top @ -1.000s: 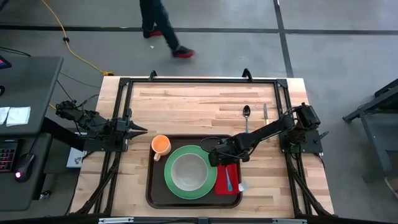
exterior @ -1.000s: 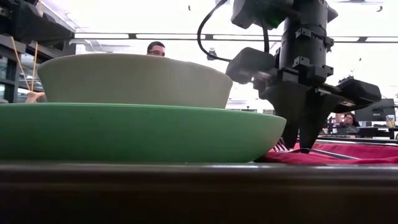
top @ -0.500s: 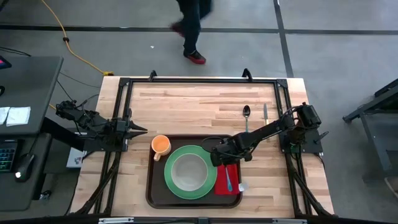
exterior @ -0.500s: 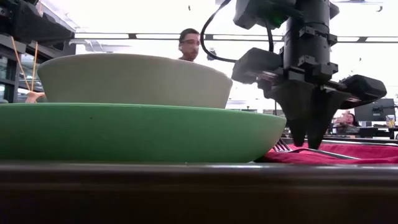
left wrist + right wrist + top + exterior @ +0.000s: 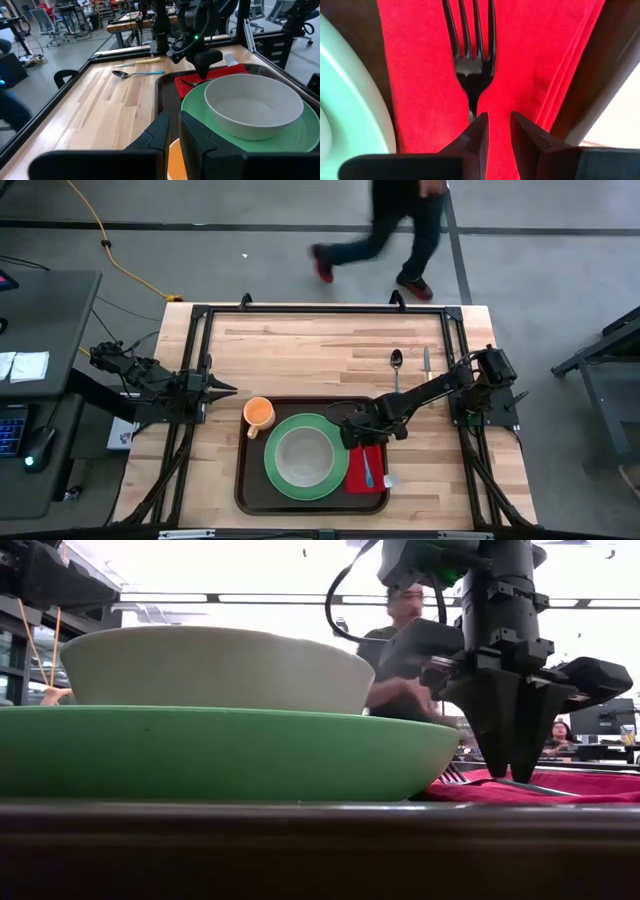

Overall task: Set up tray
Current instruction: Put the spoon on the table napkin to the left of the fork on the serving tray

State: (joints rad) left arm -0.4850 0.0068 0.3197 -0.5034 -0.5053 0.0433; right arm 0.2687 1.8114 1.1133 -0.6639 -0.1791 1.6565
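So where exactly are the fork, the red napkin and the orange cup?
Fork (image 5: 468,50): right wrist view, on its tines.
Napkin (image 5: 420,75): right wrist view, on bare red cloth beside the fork.
Cup (image 5: 258,413): high view, on its orange inside.

— Where is there room to pass?
— The bare table behind the tray; only a spoon and knife lie there.
— And what blocks?
— The right gripper hangs over the red napkin, beside the green plate and bowl.
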